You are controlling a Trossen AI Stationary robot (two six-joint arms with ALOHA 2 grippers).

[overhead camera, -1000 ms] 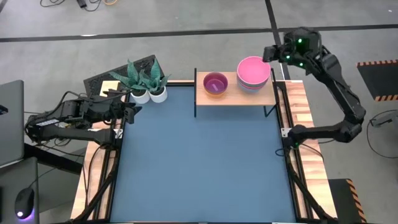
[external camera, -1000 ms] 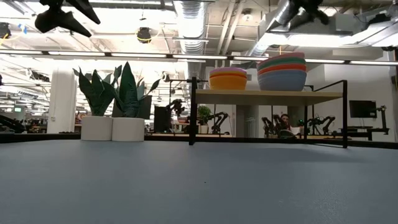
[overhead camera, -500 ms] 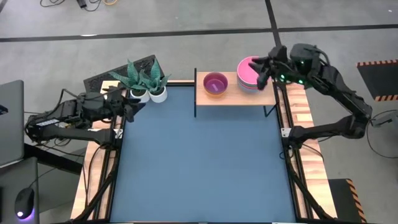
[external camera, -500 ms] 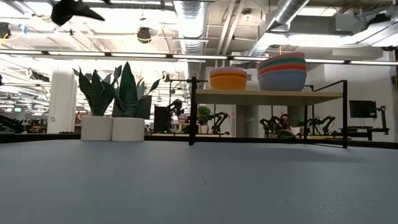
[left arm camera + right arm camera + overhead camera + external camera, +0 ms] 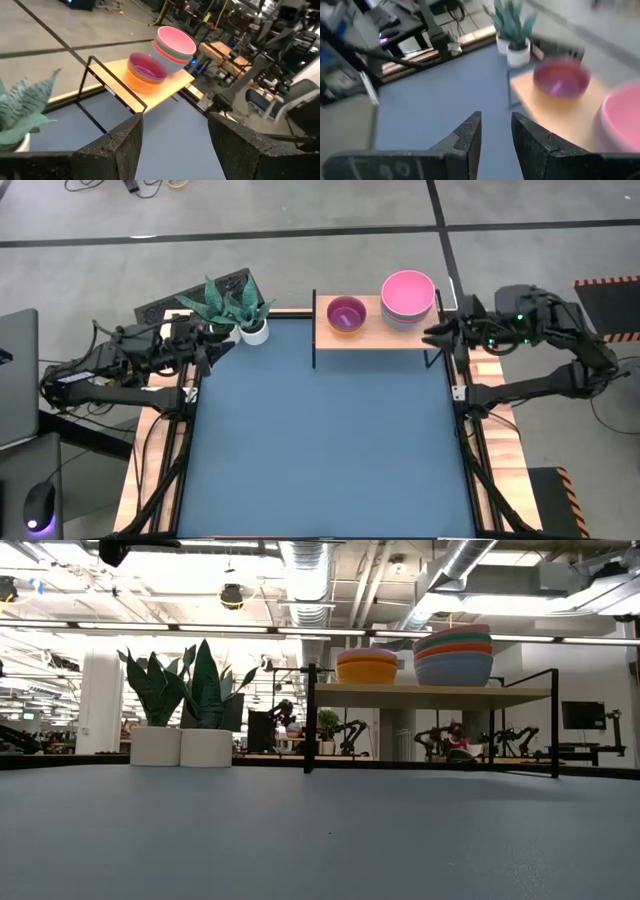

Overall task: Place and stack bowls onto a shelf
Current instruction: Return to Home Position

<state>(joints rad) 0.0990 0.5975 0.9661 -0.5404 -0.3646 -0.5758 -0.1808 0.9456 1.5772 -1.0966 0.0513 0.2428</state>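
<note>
On the light-wood shelf (image 5: 378, 336) at the table's far edge stand two stacks of bowls. The small stack (image 5: 346, 315) has a purple bowl on top and an orange one under it (image 5: 366, 668). The large stack (image 5: 408, 297) has a pink bowl on top and a light blue one at the bottom (image 5: 454, 656). My right gripper (image 5: 432, 335) hovers open and empty (image 5: 496, 117) by the shelf's right end. My left gripper (image 5: 214, 350) is open and empty (image 5: 175, 120) over the left rail, pointing toward the shelf.
Two white pots with green plants (image 5: 240, 328) stand at the table's far left corner, close to my left gripper. Wooden side rails (image 5: 495, 360) run along both sides. The blue table top (image 5: 320, 450) stretches from the shelf to the near edge.
My right gripper has swung from beyond the far right corner, across the large bowl stack, toward the near edge, and now stands beside the shelf's right end. My left gripper has tipped upward and risen a little.
</note>
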